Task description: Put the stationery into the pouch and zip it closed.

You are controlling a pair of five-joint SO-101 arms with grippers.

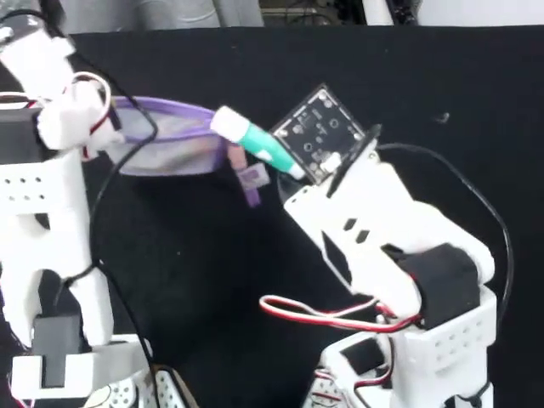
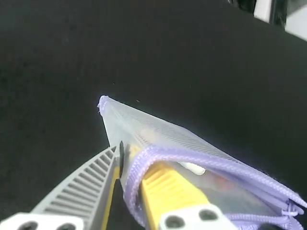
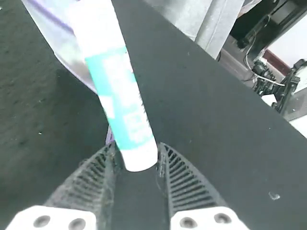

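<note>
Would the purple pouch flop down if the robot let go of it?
Probably. The pouch looks like thin see-through mesh, so likely soft and floppy. It seems light too: the left gripper pinches only its rim. Its mouth might sag when the teal tube pushes in.

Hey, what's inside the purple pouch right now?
Through the see-through wall of the pouch a small white piece and a faint orange shape show; what they are is unclear. The glue stick, held by the right gripper, has its cap at the mouth.
</note>
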